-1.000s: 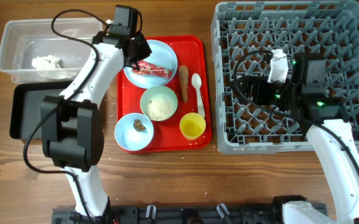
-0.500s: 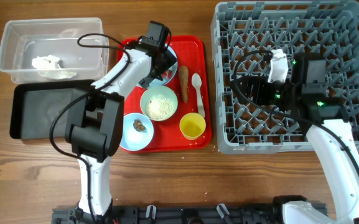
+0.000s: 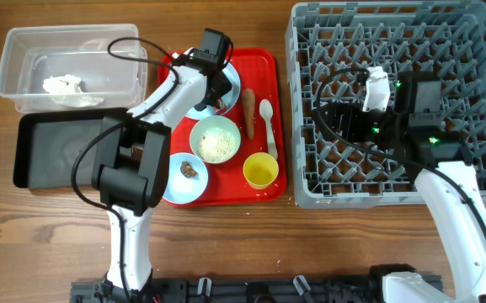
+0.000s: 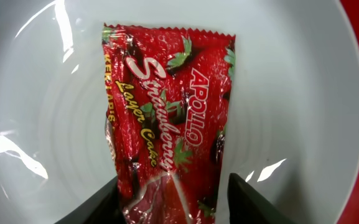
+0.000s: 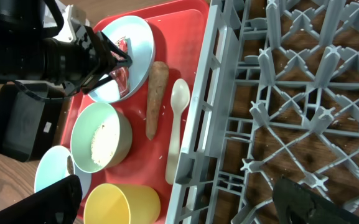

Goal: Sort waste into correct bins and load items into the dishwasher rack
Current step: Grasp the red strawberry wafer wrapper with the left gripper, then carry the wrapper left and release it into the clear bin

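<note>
Two bins lie at the left of the tabletop: a clear tub (image 3: 15, 67) holding white tissue (image 3: 63, 84), and a black tray (image 3: 57, 156) beside it. Next, on the red serving tray (image 3: 264, 63), a pale plate (image 4: 42, 124) carries the wrapper (image 4: 167, 118). The wrapper is glossy red, printed with strawberries and white and yellow lettering, its top edge serrated and its lower end creased. The left gripper (image 4: 173, 202) has its fingers (image 4: 98, 202) on either side of that lower end; whether they pinch it, I cannot tell. Farther right, the right gripper (image 5: 185, 199) hangs over the grey rack (image 3: 470, 34), fingers spread wide.
</note>
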